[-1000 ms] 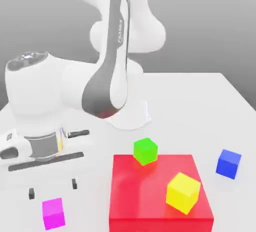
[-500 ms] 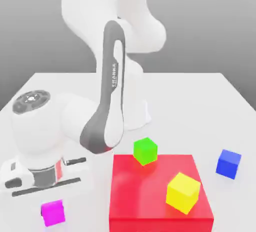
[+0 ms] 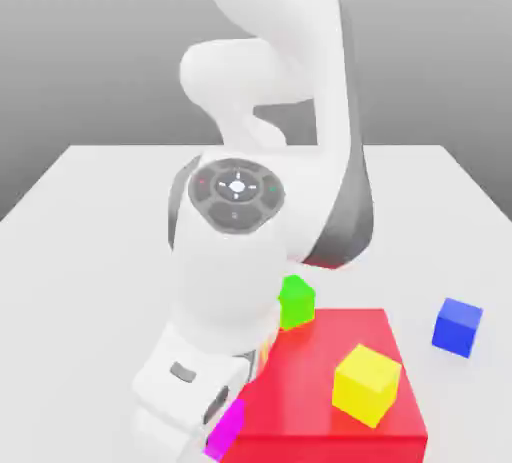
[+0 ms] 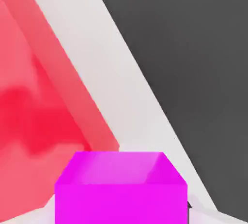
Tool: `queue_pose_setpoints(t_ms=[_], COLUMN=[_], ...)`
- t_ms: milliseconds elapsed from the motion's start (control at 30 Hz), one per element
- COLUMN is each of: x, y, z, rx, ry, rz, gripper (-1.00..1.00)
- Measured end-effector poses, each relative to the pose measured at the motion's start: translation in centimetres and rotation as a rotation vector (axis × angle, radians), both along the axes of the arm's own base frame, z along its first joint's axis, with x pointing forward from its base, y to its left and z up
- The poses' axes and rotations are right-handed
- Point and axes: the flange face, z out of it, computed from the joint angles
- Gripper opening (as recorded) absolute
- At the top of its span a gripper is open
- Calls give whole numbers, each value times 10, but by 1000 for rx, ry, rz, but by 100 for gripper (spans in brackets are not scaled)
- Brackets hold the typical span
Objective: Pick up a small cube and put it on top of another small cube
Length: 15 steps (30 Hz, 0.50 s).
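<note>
White two-finger gripper (image 3: 215, 431) at exterior view's lower left, jaws pinching small magenta-pink cube (image 3: 228, 429), cube off table. Big red block (image 3: 330, 381) just beside, carrying green cube (image 3: 296, 301) and yellow cube (image 3: 366, 383). Small blue cube (image 3: 458, 326) well apart toward exterior view's right, alone on flat white table (image 3: 90, 221); open room around it.

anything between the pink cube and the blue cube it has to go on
Yes. The big red block, with the yellow cube on top and the green cube at its far corner, lies between the magenta cube in the gripper and the blue cube at the exterior view's right.
</note>
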Motion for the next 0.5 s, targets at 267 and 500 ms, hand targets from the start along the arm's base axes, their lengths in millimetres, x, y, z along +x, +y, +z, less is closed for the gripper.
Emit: queue_pose_setpoints(t_ms=[267, 500], x=[-64, -191], y=[176, 260], z=[38, 40], rx=[-36, 85], ry=[-47, -87], rz=[552, 648], gripper=[-100, -100])
